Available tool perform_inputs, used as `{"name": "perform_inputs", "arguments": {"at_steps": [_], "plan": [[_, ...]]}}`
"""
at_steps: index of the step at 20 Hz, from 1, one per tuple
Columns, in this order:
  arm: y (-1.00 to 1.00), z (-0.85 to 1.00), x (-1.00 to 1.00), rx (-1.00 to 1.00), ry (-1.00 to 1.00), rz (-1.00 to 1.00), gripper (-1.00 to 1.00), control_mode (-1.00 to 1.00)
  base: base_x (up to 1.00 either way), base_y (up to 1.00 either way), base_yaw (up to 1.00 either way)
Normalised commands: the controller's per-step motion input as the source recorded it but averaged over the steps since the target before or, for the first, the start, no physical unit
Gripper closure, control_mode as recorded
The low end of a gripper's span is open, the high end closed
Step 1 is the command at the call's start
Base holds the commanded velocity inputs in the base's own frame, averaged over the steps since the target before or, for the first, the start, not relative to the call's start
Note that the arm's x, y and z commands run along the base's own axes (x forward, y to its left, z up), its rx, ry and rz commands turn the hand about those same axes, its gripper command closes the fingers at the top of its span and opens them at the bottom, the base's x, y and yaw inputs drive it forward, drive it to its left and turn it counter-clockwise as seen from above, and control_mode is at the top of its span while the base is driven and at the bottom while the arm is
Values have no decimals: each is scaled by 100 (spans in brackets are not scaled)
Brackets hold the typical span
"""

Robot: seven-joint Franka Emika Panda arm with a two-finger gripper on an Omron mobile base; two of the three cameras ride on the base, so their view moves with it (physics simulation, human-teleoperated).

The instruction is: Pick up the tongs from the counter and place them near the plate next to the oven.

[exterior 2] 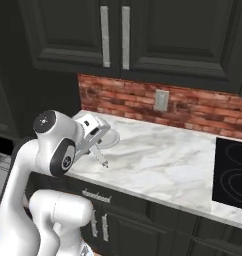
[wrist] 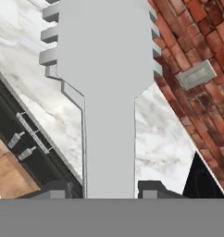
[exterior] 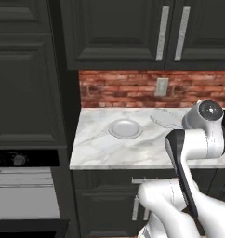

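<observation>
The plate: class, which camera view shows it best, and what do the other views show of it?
The left base view: the plate lies whole and unblocked on the marble worktop, its rim and flat centre clear. In the right base view the plate is a sliver behind the gripper and arm. The hand view shows the tongs up close, held between the fingers.

Gripper over tabletop left end, jaws closed on tongs; plate just behind, probably partly hidden.
</observation>
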Motion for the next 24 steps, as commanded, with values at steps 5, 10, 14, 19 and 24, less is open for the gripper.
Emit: {"name": "perform_inputs", "arguments": {"at_steps": [5,10,14,19,24], "plan": [[0,0,0,0,0,0,100,100,18,33,-23],[0,0,0,0,0,0,100,100,40,44,-23],[0,0,0,0,0,0,100,100,38,39,-23],[0,0,0,0,0,0,100,100,31,18,-19],[7,0,8,0,-2,-3,100,-100,24,27,-13]]}}
